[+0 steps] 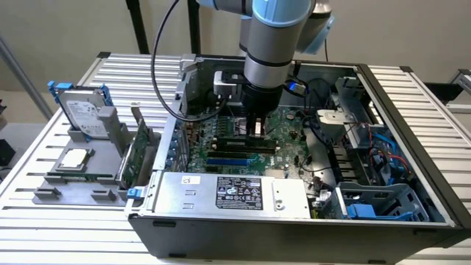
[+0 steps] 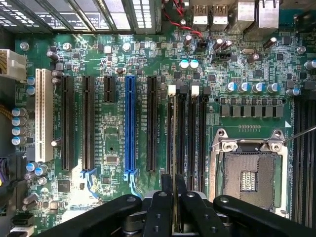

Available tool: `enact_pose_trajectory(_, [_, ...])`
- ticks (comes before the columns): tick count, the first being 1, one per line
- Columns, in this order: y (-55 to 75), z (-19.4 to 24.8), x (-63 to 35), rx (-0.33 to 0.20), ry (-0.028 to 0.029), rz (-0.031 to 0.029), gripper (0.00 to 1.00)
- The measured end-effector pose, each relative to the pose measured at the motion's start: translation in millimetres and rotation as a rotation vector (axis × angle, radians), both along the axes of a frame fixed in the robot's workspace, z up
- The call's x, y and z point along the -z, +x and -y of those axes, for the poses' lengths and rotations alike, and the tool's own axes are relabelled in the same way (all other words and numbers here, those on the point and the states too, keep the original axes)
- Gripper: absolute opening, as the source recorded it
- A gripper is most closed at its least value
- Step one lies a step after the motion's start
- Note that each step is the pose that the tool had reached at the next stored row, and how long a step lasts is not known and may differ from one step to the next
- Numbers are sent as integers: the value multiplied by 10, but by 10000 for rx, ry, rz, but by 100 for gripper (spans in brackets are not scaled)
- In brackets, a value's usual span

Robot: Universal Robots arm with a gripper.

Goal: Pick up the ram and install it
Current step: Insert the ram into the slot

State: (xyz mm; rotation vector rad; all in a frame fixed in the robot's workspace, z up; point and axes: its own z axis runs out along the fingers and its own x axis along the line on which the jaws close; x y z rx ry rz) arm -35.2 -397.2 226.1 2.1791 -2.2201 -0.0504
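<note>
Robot arms: we count one (image 1: 268, 38).
Computer cases: one (image 1: 412, 110) — lying open.
Hard drives: one (image 1: 81, 113), upright in the holder.
Expansion cards: one (image 1: 134, 152).
Blue slots: we see one (image 2: 130, 123) — among black ones.
White slots: one (image 2: 43, 116).

Open computer case (image 1: 412, 110), hard drive (image 1: 81, 113), expansion card (image 1: 132, 154).

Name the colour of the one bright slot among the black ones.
Blue slot, clearest in the wrist view.

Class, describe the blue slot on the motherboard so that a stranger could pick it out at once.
Look inside the open computer case at the green motherboard. Long parallel slots lie side by side there. Only one is the blue slot; its neighbours are black slots, plus one white slot.
</note>
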Motion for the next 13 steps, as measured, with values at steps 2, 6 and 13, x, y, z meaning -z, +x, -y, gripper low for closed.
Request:
enact_pose_trajectory(2, [0, 0, 2, -20, 0, 0, 0])
enact_pose_trajectory(6, [-1, 0, 7, -61, -1, 0, 0])
enact_pose_trajectory(13, [-10, -6, 25, -85, -3, 1, 0])
